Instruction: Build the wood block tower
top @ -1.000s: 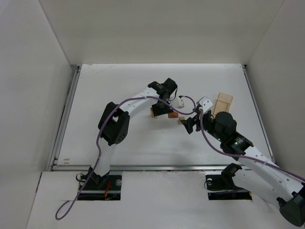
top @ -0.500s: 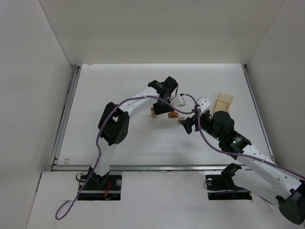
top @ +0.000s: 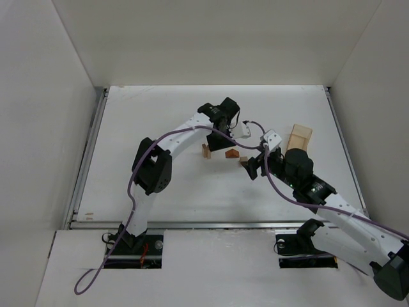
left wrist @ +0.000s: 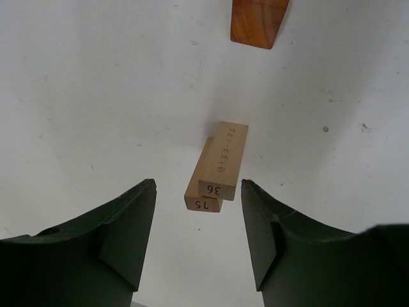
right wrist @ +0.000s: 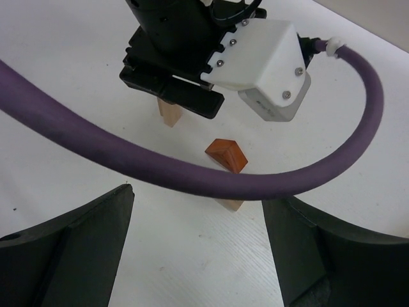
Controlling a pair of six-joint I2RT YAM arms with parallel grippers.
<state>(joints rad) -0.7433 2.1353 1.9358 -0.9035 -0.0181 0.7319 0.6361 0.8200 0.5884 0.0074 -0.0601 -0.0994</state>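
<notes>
While the left gripper (left wrist: 198, 214) hung just above the pale post (left wrist: 220, 163), its jaws stood partly spread with nothing between them. The post was a pair of slim tan blocks set face to face near the middle of the counter (left wrist: 96, 96), the one marked 36 overlapping the one marked 15. They stood on end.

The reddish-brown roof piece (right wrist: 225, 155) sat loose on the counter just beside them, toward the right edge, with a third small pale block (right wrist: 231, 204) a little nearer the arms. The right gripper (right wrist: 198, 211) faced that roof piece with its jaws wide and empty.

To my eye the base was down and the capping step was next. That called for a fine pinch on a tiny sloped piece. The left arm and its purple cable (right wrist: 77, 131) needed to clear first.
</notes>
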